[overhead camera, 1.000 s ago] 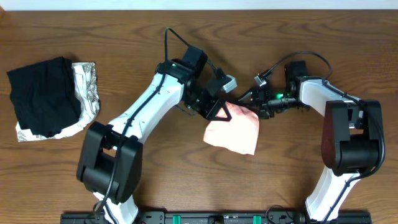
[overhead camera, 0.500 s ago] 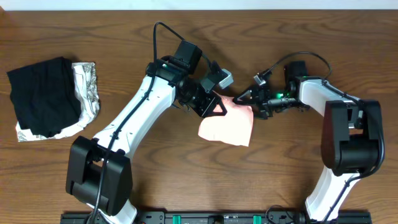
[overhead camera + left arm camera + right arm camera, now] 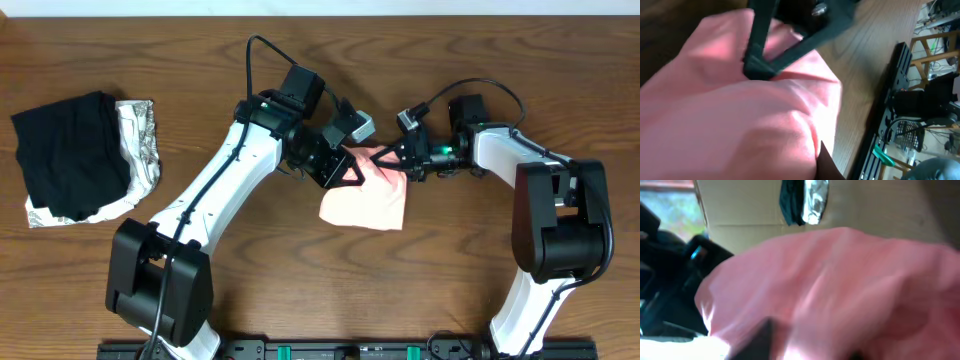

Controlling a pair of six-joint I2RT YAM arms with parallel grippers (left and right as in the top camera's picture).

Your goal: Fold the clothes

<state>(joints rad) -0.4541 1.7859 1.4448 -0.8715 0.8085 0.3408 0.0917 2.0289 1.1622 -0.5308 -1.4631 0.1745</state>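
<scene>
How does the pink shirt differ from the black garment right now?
The pink shirt is mid-table with the left claw shut on its top edge and the right claw at it; the black garment lies untouched far left. The pink shirt is the smaller bundle, the black garment wider. The black garment lies over a silvery cloth; the pink shirt over bare table. Only the black garment is folded.
</scene>
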